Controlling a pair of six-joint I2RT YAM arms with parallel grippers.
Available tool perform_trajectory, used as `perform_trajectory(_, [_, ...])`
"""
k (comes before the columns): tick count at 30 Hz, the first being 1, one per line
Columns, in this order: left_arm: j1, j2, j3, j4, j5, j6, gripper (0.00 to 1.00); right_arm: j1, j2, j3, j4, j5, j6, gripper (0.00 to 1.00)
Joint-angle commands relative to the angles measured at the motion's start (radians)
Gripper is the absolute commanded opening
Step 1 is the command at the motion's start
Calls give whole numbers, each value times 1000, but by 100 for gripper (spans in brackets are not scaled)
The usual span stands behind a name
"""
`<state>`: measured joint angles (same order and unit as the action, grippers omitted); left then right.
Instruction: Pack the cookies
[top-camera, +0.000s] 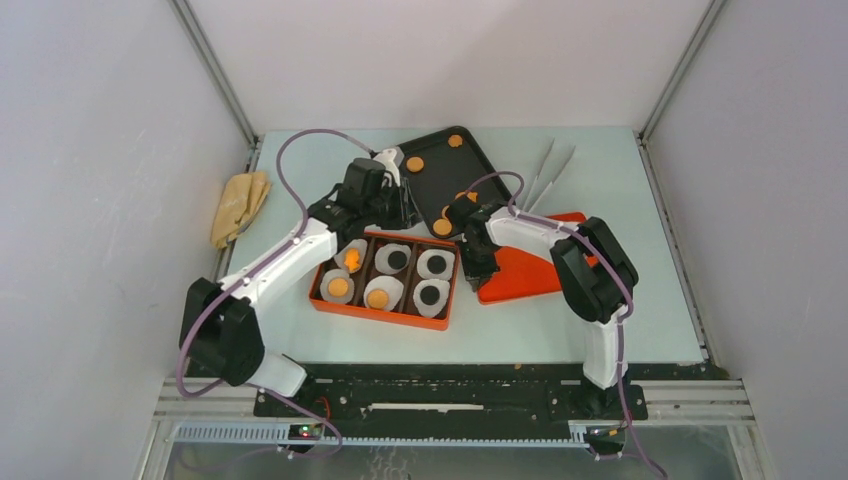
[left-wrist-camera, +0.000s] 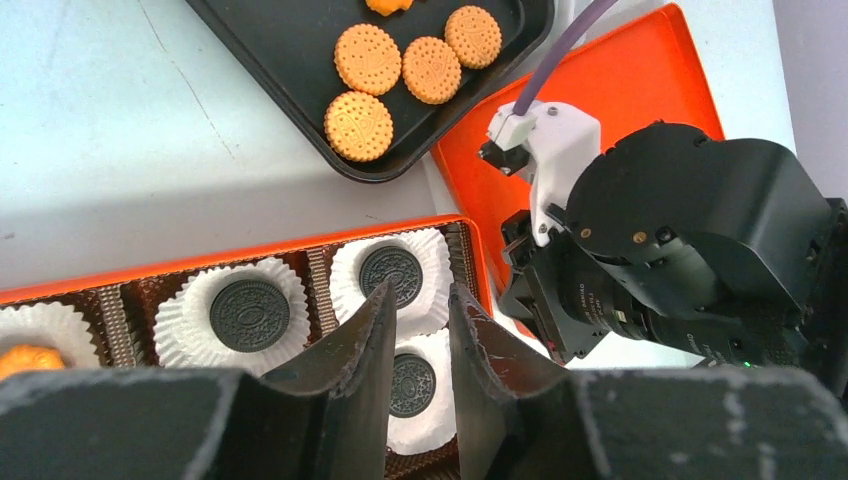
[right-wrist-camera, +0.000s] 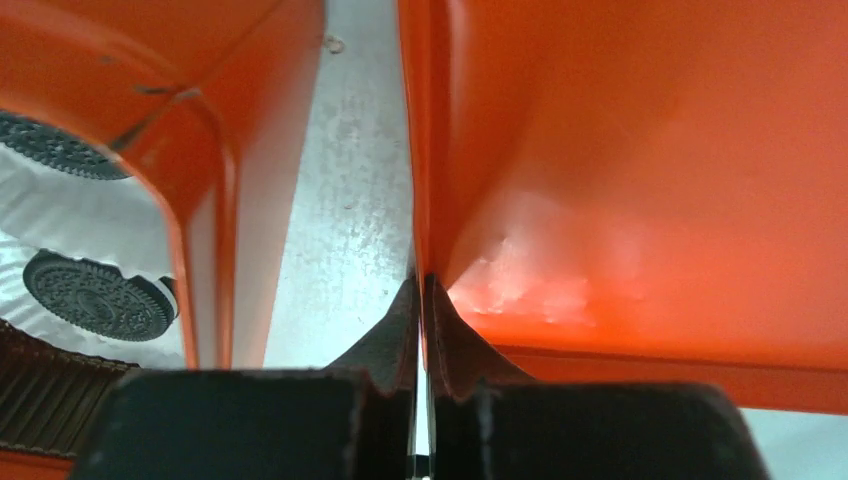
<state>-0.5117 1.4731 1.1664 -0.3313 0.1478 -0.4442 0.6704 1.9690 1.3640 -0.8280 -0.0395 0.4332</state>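
An orange box (top-camera: 318, 300) holds six white paper liners, three with dark cookies (top-camera: 431, 296) and three with orange cookies (top-camera: 339, 287). Several round orange cookies (left-wrist-camera: 367, 58) lie on a black tray (top-camera: 432, 185). My left gripper (top-camera: 398, 215) hovers over the box's far edge. In the left wrist view it (left-wrist-camera: 420, 300) is slightly open and empty above a dark cookie (left-wrist-camera: 412, 385). My right gripper (top-camera: 478, 262) is shut on the left rim of the orange lid (top-camera: 535, 270). The right wrist view shows the gripper (right-wrist-camera: 422, 285) pinching that thin rim of the lid (right-wrist-camera: 620, 150).
Metal tongs (top-camera: 548, 172) lie at the back right of the table. A tan cloth (top-camera: 240, 203) lies at the left edge. The right arm's wrist camera (left-wrist-camera: 680, 260) sits close to the right of my left fingers. White walls enclose the table.
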Motion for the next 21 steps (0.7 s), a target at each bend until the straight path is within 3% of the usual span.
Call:
perform_trajectory(1, [-4, -73, -22, 4, -45, 24, 31, 14, 46, 16, -9, 123, 40, 0])
perform_trajectory(11, [-3, 41, 90, -53, 69, 47, 34, 72, -158, 12, -164, 273, 39, 0])
perform_trajectory(17, [40, 181, 222, -53, 302, 32, 44, 185, -307, 19, -233, 393, -28, 0])
perform_trajectory(21, [58, 360, 360, -49, 568, 20, 52, 254, -368, -1, -230, 398, -88, 0])
